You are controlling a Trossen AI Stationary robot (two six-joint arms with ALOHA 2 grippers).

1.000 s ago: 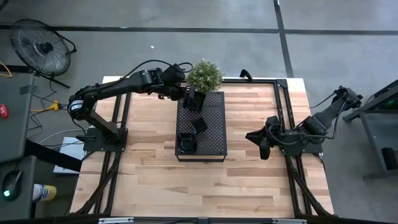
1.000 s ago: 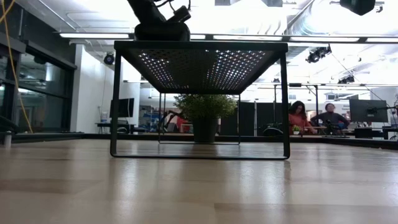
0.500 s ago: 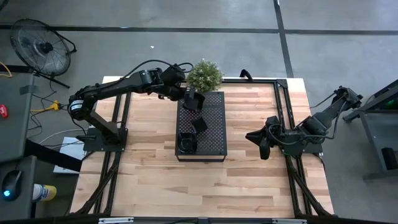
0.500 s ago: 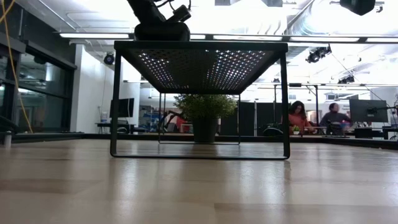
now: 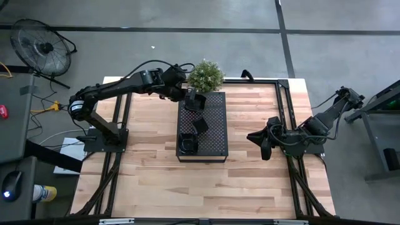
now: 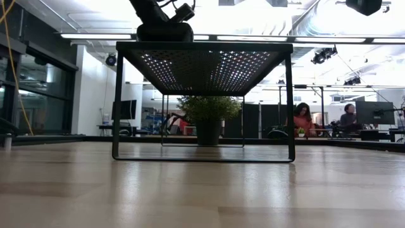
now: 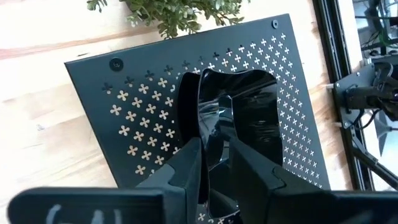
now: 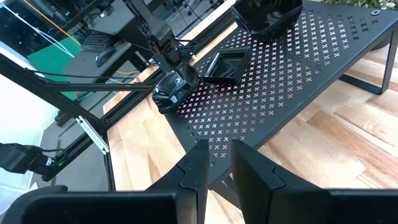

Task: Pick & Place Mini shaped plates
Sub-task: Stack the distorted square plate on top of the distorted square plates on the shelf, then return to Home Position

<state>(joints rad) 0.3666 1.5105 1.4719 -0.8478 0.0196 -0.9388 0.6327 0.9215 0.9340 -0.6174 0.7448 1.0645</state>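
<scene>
The left arm reaches from its base at the table's left edge diagonally across to the far end of the table, elbow raised and wrist bent downward. The left gripper (image 5: 191,97) points down, its two dark fingers (image 7: 186,163) set a little apart. The right arm lies folded low at the table's right side, and the right gripper (image 5: 262,145) faces inward with its fingers (image 8: 194,165) a narrow gap apart, empty.

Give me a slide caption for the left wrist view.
Left gripper straddling a glossy black dish on the perforated tray.
</scene>
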